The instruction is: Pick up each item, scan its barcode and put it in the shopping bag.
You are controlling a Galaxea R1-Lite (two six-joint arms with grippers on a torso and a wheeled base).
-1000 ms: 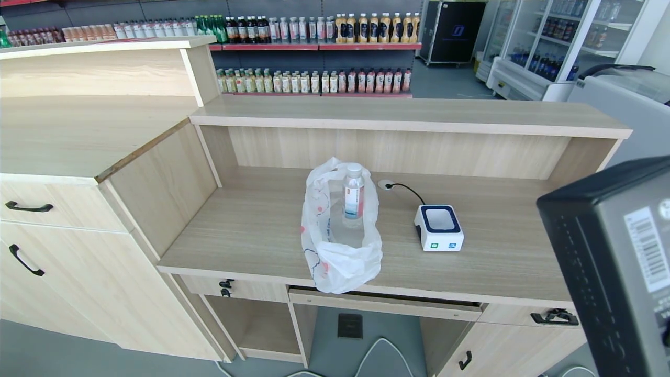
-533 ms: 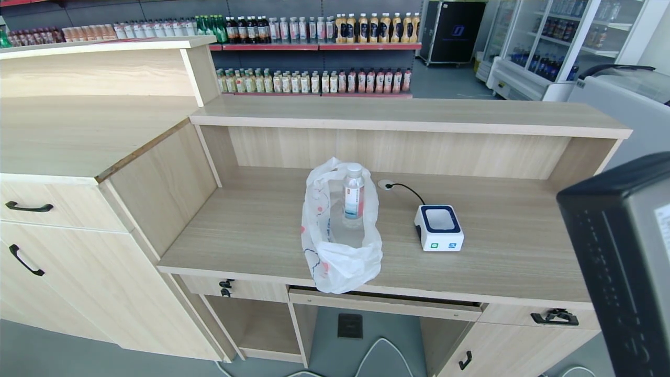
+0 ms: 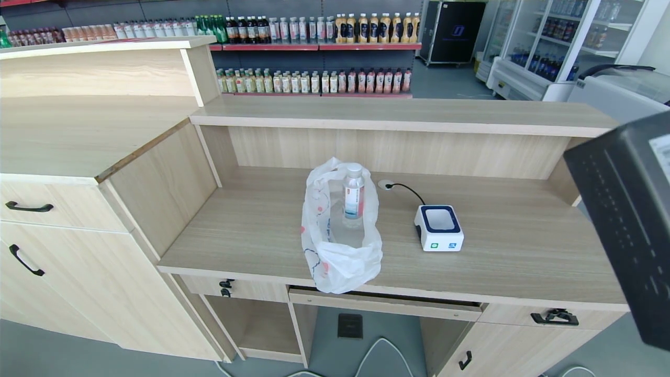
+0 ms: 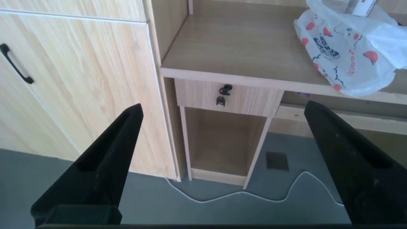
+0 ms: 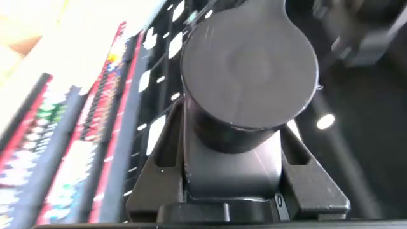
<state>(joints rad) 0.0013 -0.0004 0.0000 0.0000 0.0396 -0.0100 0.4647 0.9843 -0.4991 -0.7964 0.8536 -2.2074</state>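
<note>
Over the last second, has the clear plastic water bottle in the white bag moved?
No. The clear plastic water bottle keeps its place beside the white box-shaped barcode scanner, upright inside the white bag.

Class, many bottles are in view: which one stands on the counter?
The white-capped bottle upright inside the shopping bag, beside the scanner; the others line the red shelves behind.

Bare counter (image 3: 251,230) lies left of the shopping bag (image 3: 340,246), up to the cabinet side (image 3: 162,183). Just right of the bag stand the scanner (image 3: 438,228) and its cable (image 3: 411,192). A ledge (image 3: 398,118) overhangs behind.
</note>
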